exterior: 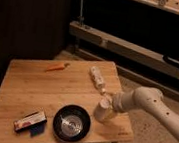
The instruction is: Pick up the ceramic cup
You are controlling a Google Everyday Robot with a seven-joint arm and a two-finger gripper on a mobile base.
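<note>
A square wooden worktop (pixel 39 91) on short legs fills the lower left of the camera view, standing on a speckled floor (pixel 146 140) before dark wall panels and a long shelf unit. From the right edge a pale, rounded robot arm (pixel 153 106) reaches in over the worktop's right side, ending in the gripper (pixel 109 105), which sits low at the worktop's right front area. Its fingers stand spread wide, set about the ceramic cup (pixel 102 111); whether they actually touch the cup's wall cannot be told. The round black bowl (pixel 71 123) with a shiny inside rests near the front edge, just left of the cup and apart from it. Left of the bowl lies a flat box (pixel 29 122) with a white and red face and a blue part beneath, close to the front left corner. A white bottle-shaped object (pixel 97 78) lies on its side toward the back right, pointing down toward the gripper. The cup itself, small, white and tapered, stands upright on the worktop near the right front edge. A thin orange carrot-like thing (pixel 57 67) lies alone near the back edge.
</note>
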